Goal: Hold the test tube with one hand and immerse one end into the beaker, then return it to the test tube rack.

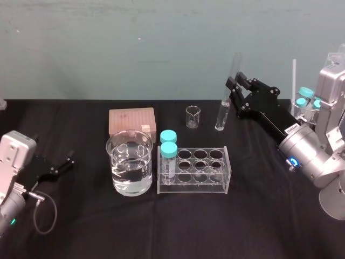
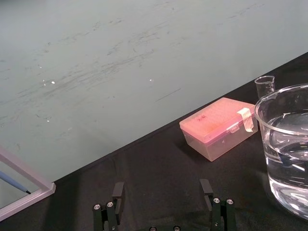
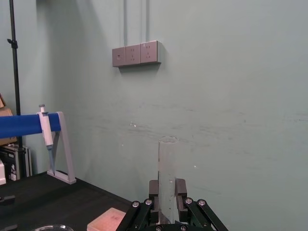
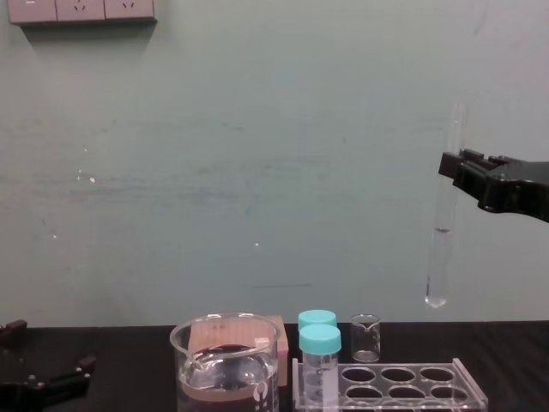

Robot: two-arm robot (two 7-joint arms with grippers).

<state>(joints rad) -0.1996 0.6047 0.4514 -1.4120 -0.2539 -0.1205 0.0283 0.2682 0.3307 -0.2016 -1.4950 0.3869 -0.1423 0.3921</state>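
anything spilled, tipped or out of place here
Nothing stands out. The right gripper holds the test tube about upright above the table. The beaker, rack and vials stand upright, no spill. The left gripper lies parked at left.

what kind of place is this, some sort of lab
Most likely a lab bench, perhaps set up for robot trials: a beaker of clear liquid, a test tube rack with capped vials, a test tube in the right gripper, and a pipette on a stand.
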